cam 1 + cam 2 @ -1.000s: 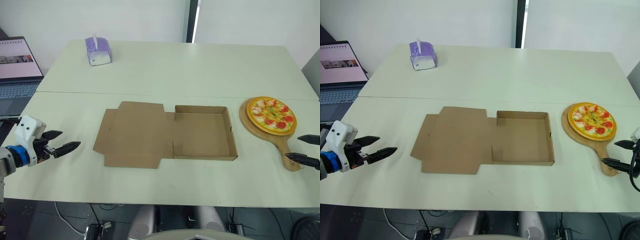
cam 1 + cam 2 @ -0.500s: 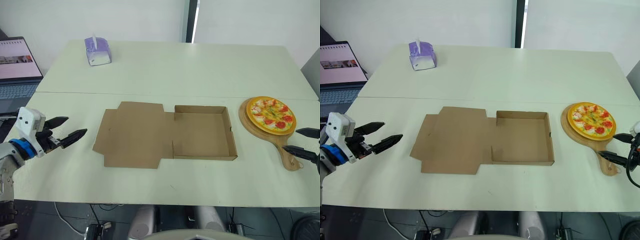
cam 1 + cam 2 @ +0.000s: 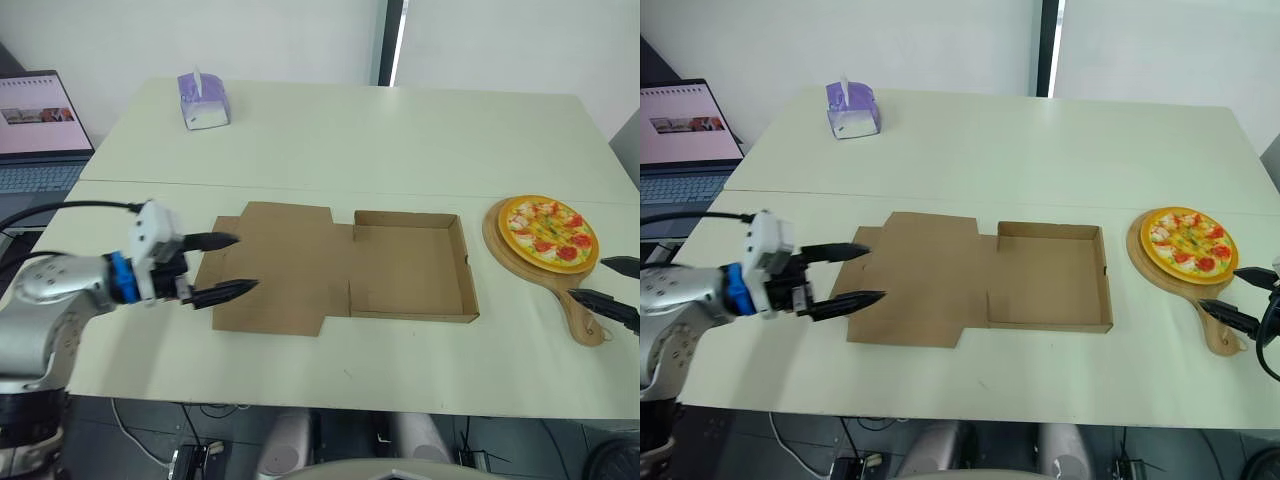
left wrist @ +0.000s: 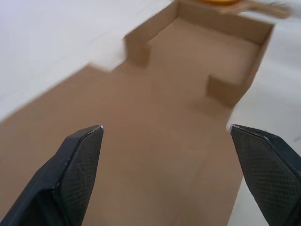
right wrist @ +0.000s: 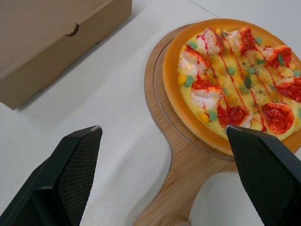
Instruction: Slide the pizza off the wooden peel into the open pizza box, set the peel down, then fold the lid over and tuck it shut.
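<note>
Just changed: left gripper (image 3: 245, 262), up from the table's (image 3: 400, 140) front-left edge and in over the lid's (image 3: 285, 250) left part.
Left gripper now: spread wide, empty, both tips above bare cardboard; hovering, not touching it.
Right gripper (image 3: 585, 279): hardly shifted since a second ago; sits at the table's right edge, spread, one finger either side of the peel's (image 3: 583, 318) handle, not yet closed on it.
Pizza (image 3: 548, 228): unmoved, whole, lying on the peel's round end near the right edge, just beside the box (image 3: 412, 216).
Box: unmoved, open and empty, at mid-table near the front edge; tray toward the pizza, lid flat on the table on the far side from it.
Meaning for the task: probably readies the left arm to pin the box down or to wait by the lid, while leaving the peel to the right arm.
Stage: approach only; nothing gripped, nothing slid, lid unfolded.
Next, as a judgement: close on the handle, lift the peel and tilt it over the tray.
Risk: light cardboard, likely to skid under the sliding pizza unless held; thin handle, easy to twist in a loose pinch.
</note>
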Action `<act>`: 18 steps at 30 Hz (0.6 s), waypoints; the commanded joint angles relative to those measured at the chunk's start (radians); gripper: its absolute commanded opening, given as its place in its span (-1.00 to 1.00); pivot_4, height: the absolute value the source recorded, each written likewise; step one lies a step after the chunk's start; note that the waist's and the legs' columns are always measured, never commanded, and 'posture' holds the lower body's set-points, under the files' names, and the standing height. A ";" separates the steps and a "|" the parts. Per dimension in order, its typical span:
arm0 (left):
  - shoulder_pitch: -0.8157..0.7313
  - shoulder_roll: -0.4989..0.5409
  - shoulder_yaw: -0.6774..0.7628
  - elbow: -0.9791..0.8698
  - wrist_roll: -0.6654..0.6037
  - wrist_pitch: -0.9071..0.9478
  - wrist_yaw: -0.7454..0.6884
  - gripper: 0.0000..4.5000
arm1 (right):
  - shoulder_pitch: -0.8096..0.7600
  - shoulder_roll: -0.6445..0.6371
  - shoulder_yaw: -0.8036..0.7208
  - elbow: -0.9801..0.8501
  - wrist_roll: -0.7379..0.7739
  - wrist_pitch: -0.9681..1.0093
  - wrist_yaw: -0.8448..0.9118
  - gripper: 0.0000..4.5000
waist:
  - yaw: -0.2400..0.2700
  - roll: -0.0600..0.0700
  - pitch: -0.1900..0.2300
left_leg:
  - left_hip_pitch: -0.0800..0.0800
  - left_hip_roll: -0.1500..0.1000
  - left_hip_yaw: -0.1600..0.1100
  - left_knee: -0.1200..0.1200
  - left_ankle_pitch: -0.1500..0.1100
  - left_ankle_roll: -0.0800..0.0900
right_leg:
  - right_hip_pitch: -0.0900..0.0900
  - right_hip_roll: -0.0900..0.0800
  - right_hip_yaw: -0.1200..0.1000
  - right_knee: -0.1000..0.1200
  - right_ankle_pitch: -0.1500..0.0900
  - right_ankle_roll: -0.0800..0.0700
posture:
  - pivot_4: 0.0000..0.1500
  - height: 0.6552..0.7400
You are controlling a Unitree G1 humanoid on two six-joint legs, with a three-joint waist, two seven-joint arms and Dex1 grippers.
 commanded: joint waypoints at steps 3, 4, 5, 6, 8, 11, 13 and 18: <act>-0.115 -0.033 -0.123 -0.106 -0.045 0.017 -0.025 0.98 | 0.101 0.019 -0.076 -0.133 -0.010 0.151 -0.087 1.00 | 0.001 0.000 0.000 | 0.000 0.000 0.000 0.000 0.000 0.000 | 0.000 0.001 0.000 0.000 0.000 0.000 | 1.00 0.65; -0.141 -0.044 -0.142 -0.116 -0.056 0.026 -0.026 0.98 | 0.097 0.030 -0.073 -0.152 -0.003 0.195 -0.121 1.00 | 0.001 0.000 0.000 | 0.000 0.000 0.000 0.000 0.000 0.000 | 0.000 0.001 0.001 0.000 0.000 0.000 | 1.00 0.65; -0.161 -0.049 -0.162 -0.126 -0.061 0.033 -0.033 0.98 | 0.092 0.039 -0.065 -0.169 0.001 0.234 -0.152 1.00 | 0.000 0.000 0.000 | 0.000 0.000 0.000 0.001 0.000 0.000 | 0.001 0.001 0.000 0.000 0.000 0.000 | 1.00 0.65; -0.173 -0.052 -0.175 -0.134 -0.064 0.039 -0.037 0.98 | 0.089 0.045 -0.060 -0.183 0.002 0.261 -0.172 1.00 | -0.001 0.000 0.000 | 0.000 0.000 0.000 0.001 0.000 0.000 | 0.001 0.001 0.001 0.000 0.000 0.000 | 1.00 0.65; -0.178 -0.035 -0.251 -0.147 0.008 -0.033 -0.092 0.98 | 0.052 0.045 -0.004 -0.173 -0.037 0.308 -0.251 1.00 | -0.007 0.001 0.000 | 0.001 0.000 0.001 0.001 0.000 0.000 | 0.001 0.002 0.001 0.000 0.000 0.000 | 1.00 0.65; -0.210 -0.059 -0.282 -0.155 0.000 -0.033 -0.094 0.98 | 0.002 0.041 0.054 -0.150 -0.036 0.359 -0.283 1.00 | -0.010 0.000 0.000 | 0.002 0.001 0.001 0.001 0.000 0.000 | 0.002 0.003 0.002 0.000 0.000 0.000 | 1.00 0.65; -0.234 -0.071 -0.286 -0.148 -0.006 -0.032 -0.088 0.98 | -0.029 0.039 0.088 -0.132 -0.033 0.378 -0.290 1.00 | -0.010 0.000 0.000 | 0.001 0.001 0.000 0.002 0.000 0.000 | 0.002 0.004 0.002 0.000 0.000 0.000 | 1.00 0.65; -0.240 -0.098 -0.281 -0.152 -0.038 0.002 -0.056 0.98 | -0.107 0.031 0.179 -0.033 -0.059 0.359 -0.292 1.00 | -0.011 0.000 0.000 | 0.001 0.001 0.000 0.002 0.000 0.000 | 0.003 0.004 0.002 0.000 0.000 0.000 | 1.00 0.65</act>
